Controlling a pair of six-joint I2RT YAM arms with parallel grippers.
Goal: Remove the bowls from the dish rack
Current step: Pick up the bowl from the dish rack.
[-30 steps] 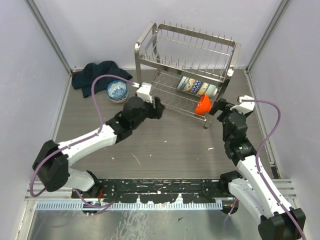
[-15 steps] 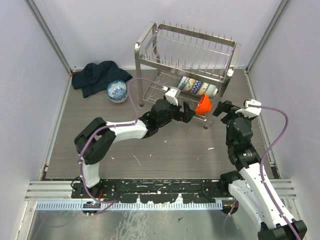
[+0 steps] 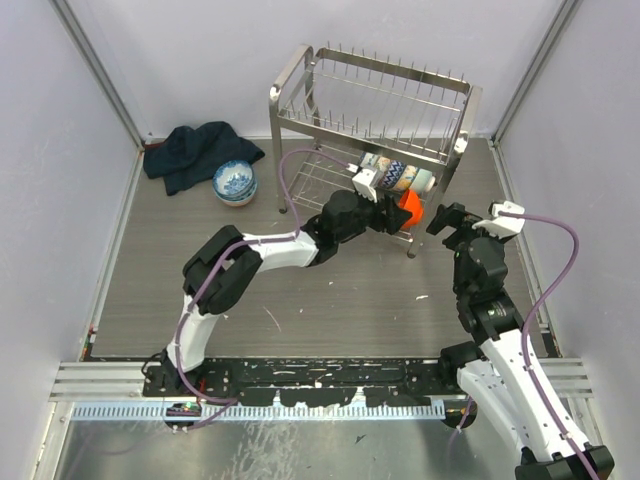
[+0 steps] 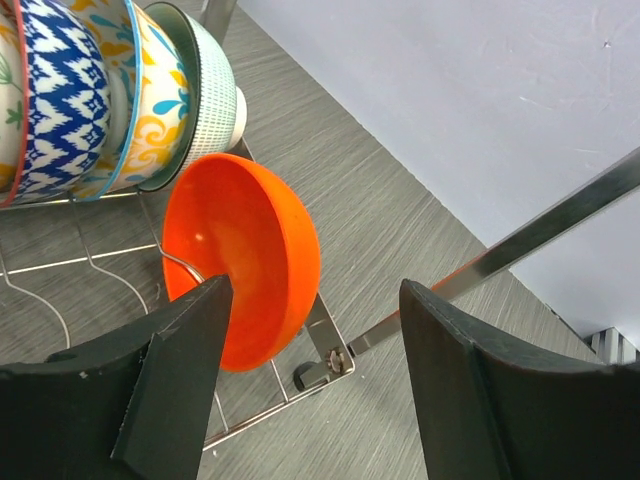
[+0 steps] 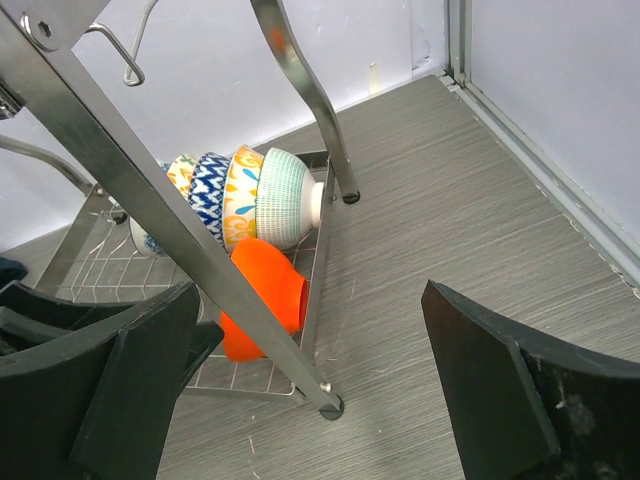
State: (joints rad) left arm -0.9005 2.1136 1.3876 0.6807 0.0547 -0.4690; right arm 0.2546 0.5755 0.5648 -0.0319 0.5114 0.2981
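Dish rack: silver wire, two tiers, upright near surface's far edge. Lower tier, right end: patterned bowls nested on their sides; orange bowl on edge at near-right corner. Blue-white bowl upright on surface, far-left.

Seven bowls (six racked), one dish rack, one cloth

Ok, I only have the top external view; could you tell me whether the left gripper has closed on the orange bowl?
Observer: Not closed: the left gripper is open, the orange bowl only partly between its fingers.
Operator: How does that bowl sit?
Observer: On its edge on the dish rack lower wires, hollow towards the left wrist camera.
Operator: And the right gripper?
Observer: The right gripper is open, empty, outside the dish rack's slanted frame tube.
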